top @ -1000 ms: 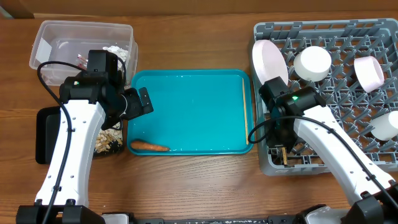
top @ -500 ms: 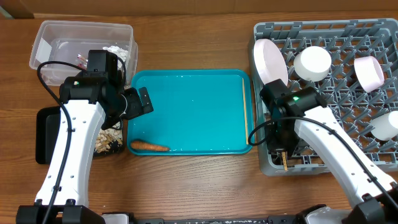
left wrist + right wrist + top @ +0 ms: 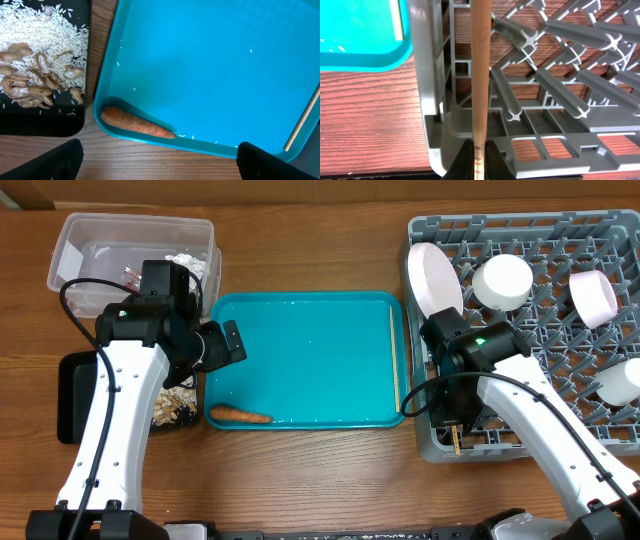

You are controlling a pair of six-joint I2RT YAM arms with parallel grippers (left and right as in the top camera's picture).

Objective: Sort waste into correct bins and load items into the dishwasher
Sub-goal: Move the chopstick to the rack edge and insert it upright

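Observation:
My right gripper (image 3: pixel 479 161) is shut on a wooden chopstick (image 3: pixel 481 75), which stands along the front left corner of the grey dishwasher rack (image 3: pixel 434 100). In the overhead view that gripper (image 3: pixel 455 428) sits at the rack's (image 3: pixel 520 240) near left corner. A second chopstick (image 3: pixel 396 360) lies along the teal tray's right edge. My left gripper (image 3: pixel 160 167) hangs open above the table, behind the orange carrot (image 3: pixel 137 123) in the tray's front left corner. Rice scraps (image 3: pixel 42 60) lie in the black tray (image 3: pixel 45 127).
The clear tub (image 3: pixel 75 242) at the back left holds a crumpled foil ball (image 3: pixel 186 264). A white plate (image 3: pixel 432 278) and three cups, two white and one pink, stand in the rack. The teal tray (image 3: pixel 300 350) lies between the arms.
My right gripper has shifted slightly toward the table's front edge with the chopstick. The left arm has not moved.

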